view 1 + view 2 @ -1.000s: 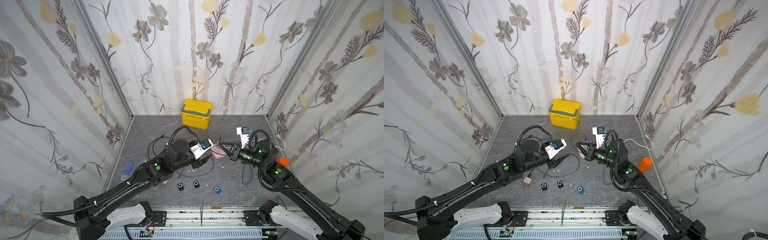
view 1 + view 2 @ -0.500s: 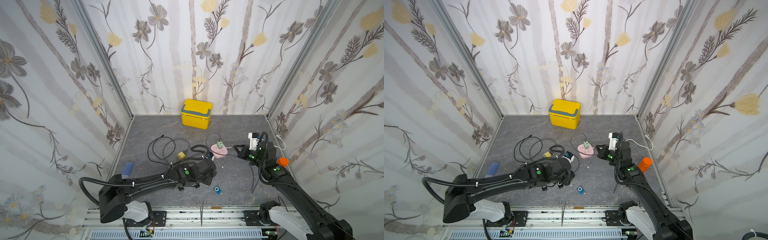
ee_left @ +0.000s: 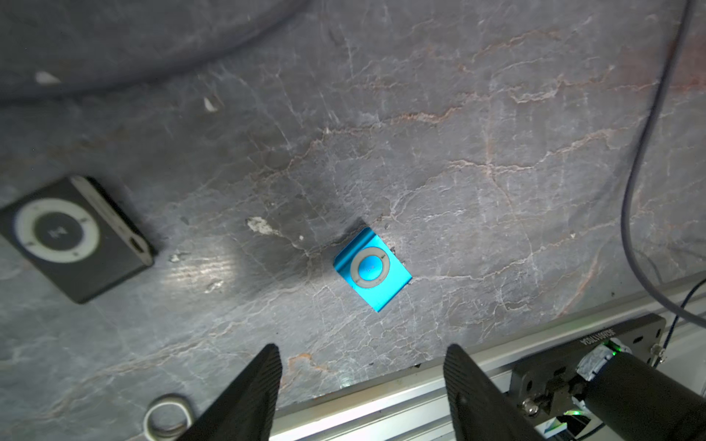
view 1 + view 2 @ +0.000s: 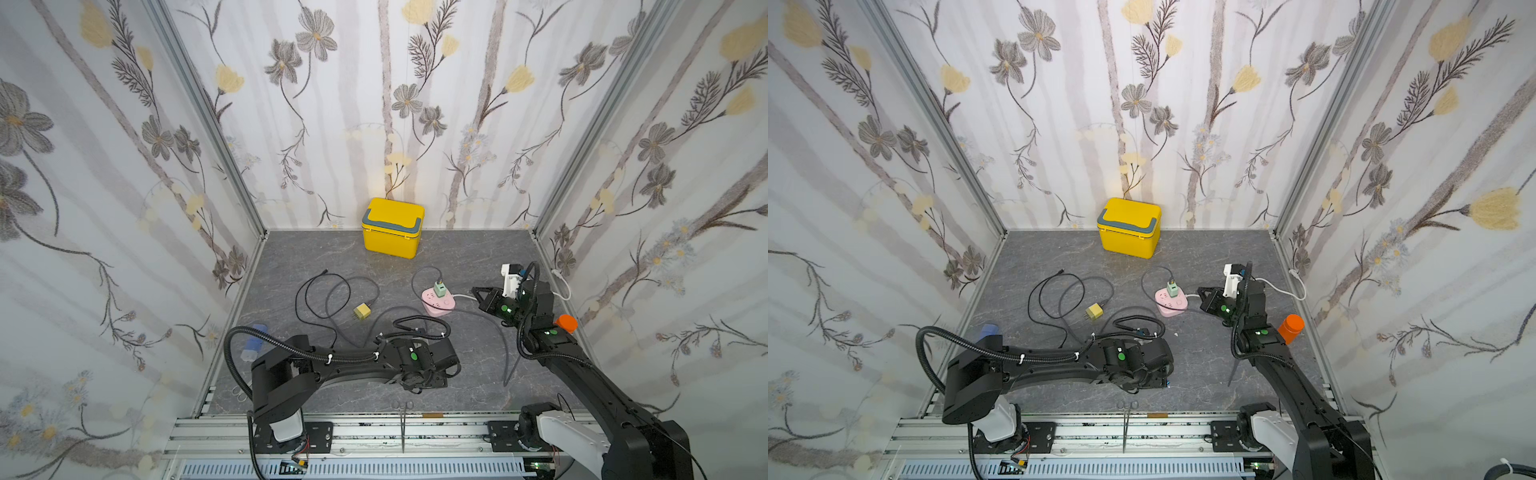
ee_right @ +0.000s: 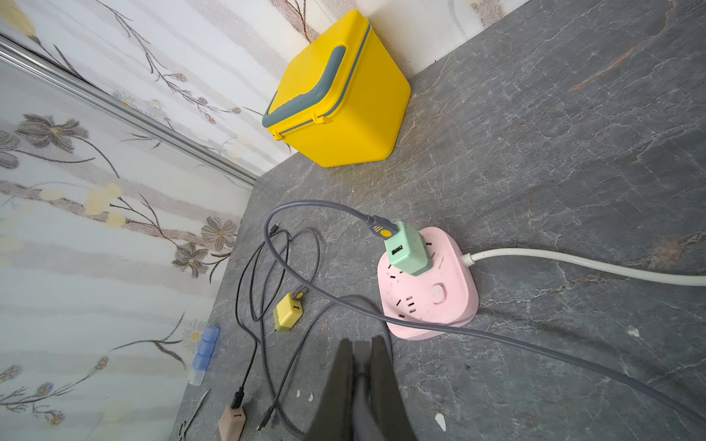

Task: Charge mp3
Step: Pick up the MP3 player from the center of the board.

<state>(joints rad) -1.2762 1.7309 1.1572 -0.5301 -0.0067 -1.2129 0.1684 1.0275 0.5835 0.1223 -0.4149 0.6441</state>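
Observation:
A small blue mp3 player (image 3: 372, 269) lies flat on the grey stone table in the left wrist view. My left gripper (image 3: 363, 353) hangs just above and short of it, open, with nothing between its fingers. A black mp3 player (image 3: 72, 236) lies off to one side. In both top views my left wrist (image 4: 415, 357) covers the players. A pink power strip (image 4: 438, 301) carries a green charger (image 5: 407, 248) with a grey cable (image 5: 305, 214) plugged in. My right gripper (image 4: 476, 291) is shut, just right of the strip, with the cable running under its tips.
A yellow box (image 4: 392, 228) stands at the back wall. A yellow charger (image 4: 362, 311) with looped black cables lies centre left. An orange cylinder (image 4: 566, 323) is by the right wall, a blue object (image 4: 252, 347) by the left. Scissors (image 4: 402, 409) lie at the front edge.
My left arm has swung from the table's middle down to the front edge over the blue player, its jaws wider. My right arm has drawn back right of the power strip.

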